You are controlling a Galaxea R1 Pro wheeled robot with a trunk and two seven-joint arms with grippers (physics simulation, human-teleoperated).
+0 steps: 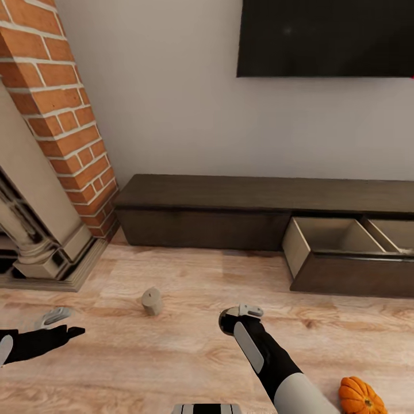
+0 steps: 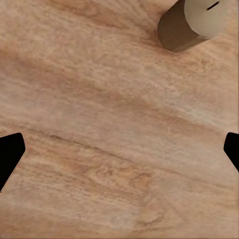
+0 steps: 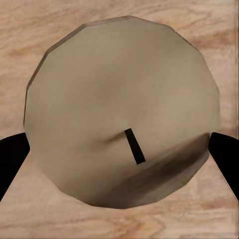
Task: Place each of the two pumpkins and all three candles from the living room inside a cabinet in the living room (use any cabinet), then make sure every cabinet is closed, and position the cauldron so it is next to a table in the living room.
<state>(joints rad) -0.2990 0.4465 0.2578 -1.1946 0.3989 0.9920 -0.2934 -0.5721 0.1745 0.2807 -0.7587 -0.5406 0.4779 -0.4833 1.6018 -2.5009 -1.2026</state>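
While the right gripper (image 1: 241, 315) hangs low over the wooden floor (image 1: 172, 356), its wrist camera looks straight down on the top of a candle (image 3: 122, 117), a pale beige disc with a short dark wick. The two dark fingertips (image 3: 12, 159) stand at either side of that disc, spread about as wide as it. Whether the pads touch the candle's sides cannot be told, since the sides are hidden beneath the top face. From the head camera this candle is almost wholly covered by the gripper and forearm.

The left gripper (image 1: 54, 317) hovers over bare floor at the picture's left edge, its arm cut off there. Its jaws are spread wide, nothing between them; in its wrist view just the dark tips (image 2: 10, 154) show at the two edges. A second candle (image 1: 152, 301) stands upright on the floor between the two grippers, apart from both; the left wrist camera catches it partly cut off at the frame edge.

A pumpkin (image 1: 361, 395) lies on the floor beside the right arm, partly cropped at the lower corner. Beyond, the cabinet (image 1: 218, 210) runs along the white wall, one drawer (image 1: 345, 253) pulled open with a pale interior, its far end cut off. A brick fireplace (image 1: 63, 132) rises at left, and a dark screen (image 1: 328, 37) hangs above.
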